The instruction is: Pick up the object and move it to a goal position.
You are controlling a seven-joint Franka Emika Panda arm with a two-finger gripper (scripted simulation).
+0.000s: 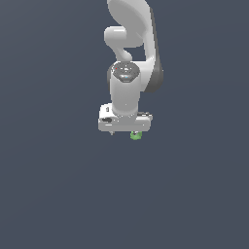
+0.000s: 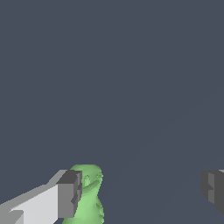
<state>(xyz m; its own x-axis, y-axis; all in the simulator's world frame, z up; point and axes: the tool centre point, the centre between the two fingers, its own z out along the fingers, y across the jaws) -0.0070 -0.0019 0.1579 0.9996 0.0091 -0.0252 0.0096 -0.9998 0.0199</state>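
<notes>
- Grey, flat-faced pads tip the tool (image 2: 140, 192) nearest the wrist camera: one finger (image 2: 69, 194) shows as a pale bar ending in a dark block at the lower left of the wrist view, the other only as a dark block at the lower right edge.
- Tool state: the jaws stand wide apart, with a broad gap of bare ground between them; they grip nothing.
- Bright green and lumpy, the object (image 2: 87, 192) sits just beside the lower-left finger, on its inner side and apparently touching or nearly touching it; it lies well off the midline of the gap. Its lower part runs out of the frame.
- Handling, as a judgement: the piece looks small, rigid and light, with a bumpy, rounded surface, so flat pads may seat unevenly. Its narrower middle looks the best place to take hold, once the tool is centred over it.
- In the exterior view the object (image 1: 135, 135) peeps out as a green speck below the tool (image 1: 125, 130), just under centre frame and slightly to the right.
- White, smooth, rounded casings form the arm (image 1: 127, 73), rising from the boxy tool body to the top of the frame.
- Farthest, the worktop (image 1: 48, 194) is a uniform, matt slate-blue plane; no goal marker is visible.
</notes>
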